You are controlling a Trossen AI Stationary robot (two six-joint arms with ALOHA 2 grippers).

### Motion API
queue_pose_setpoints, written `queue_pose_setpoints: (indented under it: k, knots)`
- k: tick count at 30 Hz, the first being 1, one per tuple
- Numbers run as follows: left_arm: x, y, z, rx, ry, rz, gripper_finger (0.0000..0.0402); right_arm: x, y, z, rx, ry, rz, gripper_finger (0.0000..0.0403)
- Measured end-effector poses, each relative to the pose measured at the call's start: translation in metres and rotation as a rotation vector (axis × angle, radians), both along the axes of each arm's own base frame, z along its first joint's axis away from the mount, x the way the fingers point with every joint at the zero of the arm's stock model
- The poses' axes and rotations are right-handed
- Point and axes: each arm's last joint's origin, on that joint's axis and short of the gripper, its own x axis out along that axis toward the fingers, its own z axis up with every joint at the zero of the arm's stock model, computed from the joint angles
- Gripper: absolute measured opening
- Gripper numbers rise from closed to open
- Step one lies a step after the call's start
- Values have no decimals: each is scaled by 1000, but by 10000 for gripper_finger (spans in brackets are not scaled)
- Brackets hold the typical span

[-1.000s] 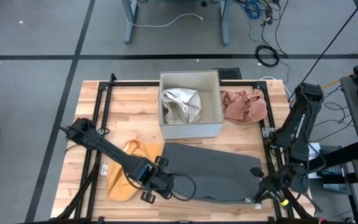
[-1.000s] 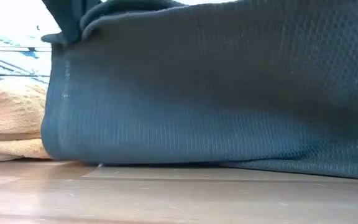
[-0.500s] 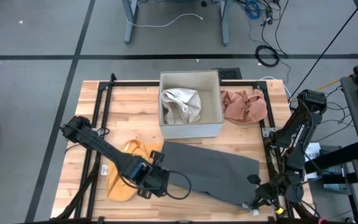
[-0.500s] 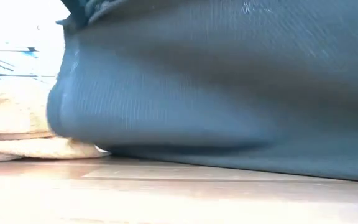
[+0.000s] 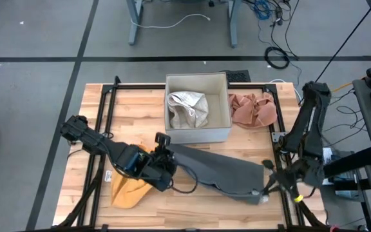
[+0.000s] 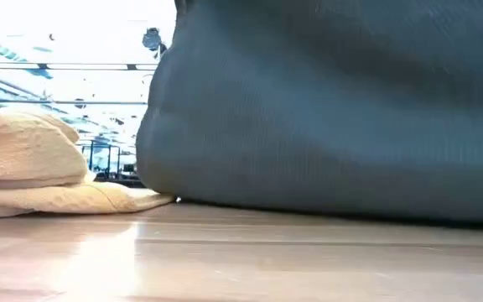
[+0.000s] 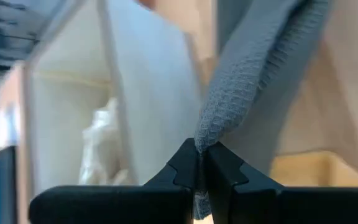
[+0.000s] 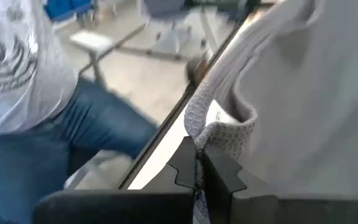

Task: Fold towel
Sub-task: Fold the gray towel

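A grey towel [image 5: 221, 171] lies across the table's near middle, and its left part is lifted. In the low view the grey towel [image 6: 342, 109] hangs close in front, with its lower fold on the wood. My left gripper [image 5: 163, 147] is shut on the towel's left end, just near the white box [image 5: 197, 132]. My right gripper [image 5: 266, 173] is shut on the towel's right end near the table's right edge. My left gripper pinches a bunched corner of the towel [image 7: 205, 138] between its two shut fingers. The cloth rises from the fingertips, gathered into a narrow fold and lifted clear of the table here. My right gripper pinches a corner of the towel's edge [image 8: 197, 132] between its two shut fingers. The cloth curls over at the fingertips and spreads away slack toward the table.
An orange towel [image 5: 129, 188] lies crumpled at the near left, partly under my left arm. The white box holds a white printed cloth [image 5: 187, 108]. A pink cloth [image 5: 253, 109] lies at the far right. A person in jeans [image 8: 73, 143] stands beyond the table's near edge.
My left gripper has gone up and toward the table's far edge with the towel's left corner, close to the white box. The towel's left part has lifted off the table and drawn in, showing more of the orange towel in the low view. My right gripper has shifted slightly toward the far edge.
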Motion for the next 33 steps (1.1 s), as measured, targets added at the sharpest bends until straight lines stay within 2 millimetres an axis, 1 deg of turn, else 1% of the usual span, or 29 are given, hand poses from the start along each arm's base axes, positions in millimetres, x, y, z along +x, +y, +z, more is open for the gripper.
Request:
queue_pose_setpoints:
  k: [6,9,12,15,19,24,26,29,31,33]
  knots:
    - [3,15,8,122,-47,84,20,-9,-36,34,-18,-251,-39,2]
    - [2,16,12,103,-54,90,20,-12,-48,48,-6,-328,-27,2]
    - [-1,8,13,37,-41,58,20,-14,-51,53,26,-353,1,2]
    - [-6,-5,14,-68,-9,-5,20,-15,-48,54,62,-342,56,3]
    - [-15,-25,14,-219,35,-92,20,-13,-37,50,90,-282,102,6]
    - [-22,-38,13,-342,57,-93,21,-8,-20,39,98,-170,122,7]
    - [-20,-40,8,-402,60,-81,21,-7,-12,33,99,-114,148,8]
    - [-19,-45,-2,-488,120,-117,22,-4,0,25,94,-50,169,13]
    - [-17,-48,-11,-538,150,-140,29,-2,9,21,102,-23,184,27]
    - [-16,-51,-21,-583,181,-148,43,0,16,16,108,5,180,50]
